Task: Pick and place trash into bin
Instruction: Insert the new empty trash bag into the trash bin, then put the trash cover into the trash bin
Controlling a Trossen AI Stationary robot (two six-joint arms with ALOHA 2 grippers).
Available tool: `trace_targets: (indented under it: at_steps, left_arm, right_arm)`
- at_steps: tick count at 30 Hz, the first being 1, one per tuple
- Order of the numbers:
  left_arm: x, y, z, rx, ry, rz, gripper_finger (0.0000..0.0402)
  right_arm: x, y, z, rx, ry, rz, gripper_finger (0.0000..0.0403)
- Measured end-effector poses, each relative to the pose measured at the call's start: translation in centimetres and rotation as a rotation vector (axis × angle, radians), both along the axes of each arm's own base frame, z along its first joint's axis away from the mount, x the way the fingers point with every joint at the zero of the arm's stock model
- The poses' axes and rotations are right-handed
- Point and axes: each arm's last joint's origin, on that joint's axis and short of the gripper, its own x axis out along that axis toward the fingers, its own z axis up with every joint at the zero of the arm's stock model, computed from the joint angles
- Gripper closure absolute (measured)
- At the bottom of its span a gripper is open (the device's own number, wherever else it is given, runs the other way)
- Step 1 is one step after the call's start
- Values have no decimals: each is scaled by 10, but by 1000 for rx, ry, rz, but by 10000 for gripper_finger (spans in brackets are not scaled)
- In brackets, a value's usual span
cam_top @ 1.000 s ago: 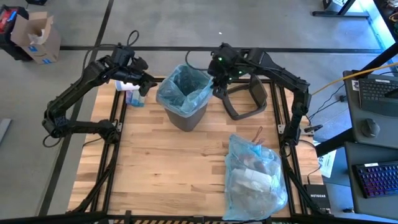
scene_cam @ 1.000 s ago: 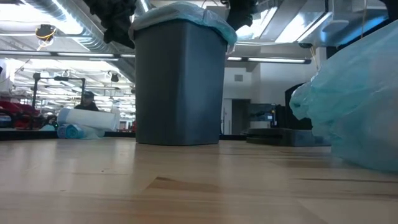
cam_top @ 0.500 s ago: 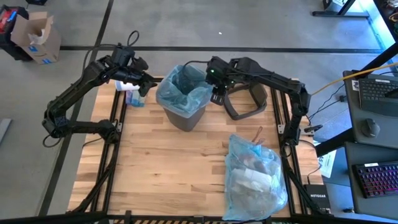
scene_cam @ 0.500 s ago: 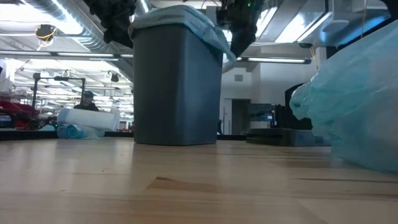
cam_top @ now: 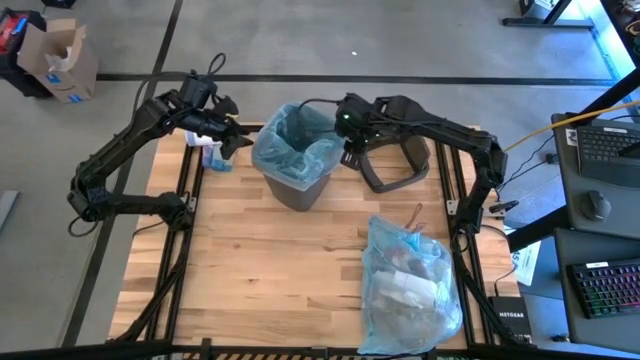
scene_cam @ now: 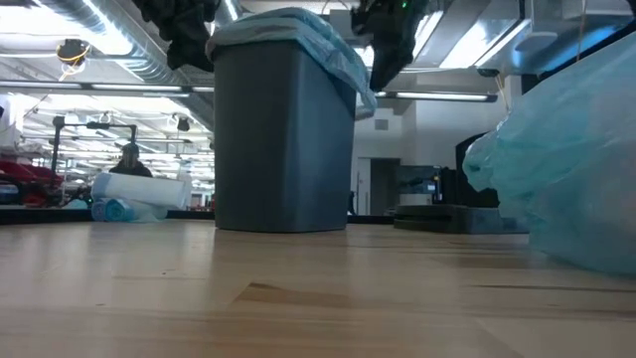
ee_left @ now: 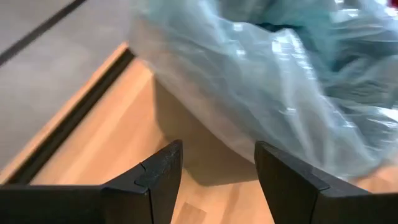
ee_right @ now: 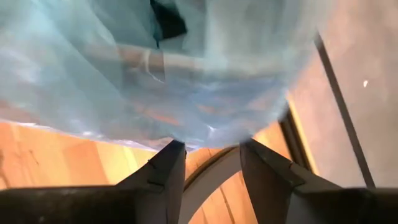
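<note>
High view gives you a light wood plank table (cam_top: 270,260) on a dark frame, grey concrete floor around it with a dark line across. Bin (cam_top: 296,155) stands at the table's far middle, blue liner (cam_top: 322,158) draped over its rim. Lid (cam_top: 398,160) lies just right of it. Full blue bag (cam_top: 410,285) of trash sits near the front right. Rolls (cam_top: 212,155) of bags lie at the far left edge.

Left end effector (cam_top: 236,140) hangs just left of the bin rim, fingers (ee_left: 158,177) apart, nothing between them. Right end effector (cam_top: 348,152) is at the rim's right side, fingers (ee_right: 165,171) apart over the liner's edge, empty.

Cardboard box (cam_top: 55,55) sits on the floor far left. Desk at right carries keyboards (cam_top: 610,140). "NETGEAR" reads on a black device (cam_top: 510,320) at the front right. Low view shows you an open hall with ducts overhead and a person (scene_cam: 129,159) far back.
</note>
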Motion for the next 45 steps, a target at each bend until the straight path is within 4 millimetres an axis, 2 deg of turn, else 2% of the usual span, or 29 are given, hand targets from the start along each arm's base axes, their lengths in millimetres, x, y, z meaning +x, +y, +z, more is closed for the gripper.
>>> trace_targets:
  at_steps: [3,8,16,21,25,29,32,35,40,45]
  left_arm:
    - [2,-4,-2,-24,7,-21,208]
    - [10,-6,-18,-43,15,-50,208]
    - [19,-10,-49,-135,39,-39,208]
    - [27,-16,-54,-148,29,-42,208]
    - [31,-19,-53,-116,40,-17,208]
    - [30,-23,-50,-72,52,22,208]
    - [24,-26,-45,-40,45,57,208]
    - [18,-30,-39,-21,20,64,208]
    - [11,-35,-32,26,-1,68,208]
    - [7,-38,-29,56,-10,58,208]
  right_arm:
    - [-7,3,12,-13,-46,-3,260]
    - [-5,3,16,2,-101,19,260]
    - [11,-5,-5,-71,-158,85,260]
    - [13,-13,-19,-137,-144,116,260]
    - [11,-19,-15,-154,-150,101,260]
    - [1,-15,4,-170,-102,71,260]
    - [-15,-9,29,-130,-59,-3,260]
    - [-30,-5,41,-97,-3,-108,260]
    - [-47,-9,52,-73,55,-237,259]
    - [-68,-34,44,-27,129,-403,222]
